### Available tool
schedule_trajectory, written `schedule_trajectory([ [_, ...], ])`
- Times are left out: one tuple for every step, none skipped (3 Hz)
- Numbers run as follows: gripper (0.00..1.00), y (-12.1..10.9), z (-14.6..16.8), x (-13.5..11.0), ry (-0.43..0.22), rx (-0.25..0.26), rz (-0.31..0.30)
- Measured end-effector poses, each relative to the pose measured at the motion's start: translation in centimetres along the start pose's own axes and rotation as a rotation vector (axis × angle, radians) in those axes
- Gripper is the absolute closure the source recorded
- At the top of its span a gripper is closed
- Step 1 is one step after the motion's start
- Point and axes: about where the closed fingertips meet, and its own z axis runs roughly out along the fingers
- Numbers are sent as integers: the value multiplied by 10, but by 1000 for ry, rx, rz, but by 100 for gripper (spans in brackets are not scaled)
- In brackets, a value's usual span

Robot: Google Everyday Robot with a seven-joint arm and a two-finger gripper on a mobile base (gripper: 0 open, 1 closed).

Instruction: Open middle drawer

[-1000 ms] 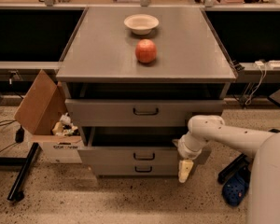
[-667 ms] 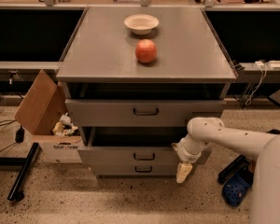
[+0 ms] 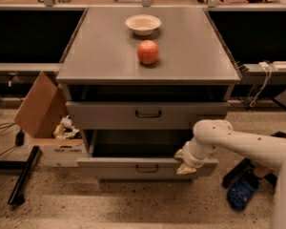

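Observation:
The middle drawer (image 3: 133,168) is a grey metal front with a small dark loop handle (image 3: 147,167). It stands pulled out of the cabinet, with a dark open cavity above it. My gripper (image 3: 183,163), cream-coloured at the end of a white arm (image 3: 243,144), is at the right end of the drawer front, against its top edge. The top drawer (image 3: 148,114) sits above it, a little way out. The bottom drawer is hidden behind the middle front.
A red apple (image 3: 148,52) and a white bowl (image 3: 143,24) sit on the grey cabinet top (image 3: 95,56). An open cardboard box (image 3: 45,123) with rubbish stands on the floor at the left. A blue shoe (image 3: 240,193) lies at the right.
The gripper has moved a little way out with the middle drawer, at about the same height. The drawer front has come further out and now covers the bottom drawer.

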Motion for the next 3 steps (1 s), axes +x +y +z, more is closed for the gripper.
schedule_trajectory([
  [88, -3, -2, -1, -4, 2, 3],
  [100, 17, -9, -6, -9, -2, 9],
  [100, 16, -9, -6, -9, -2, 9],
])
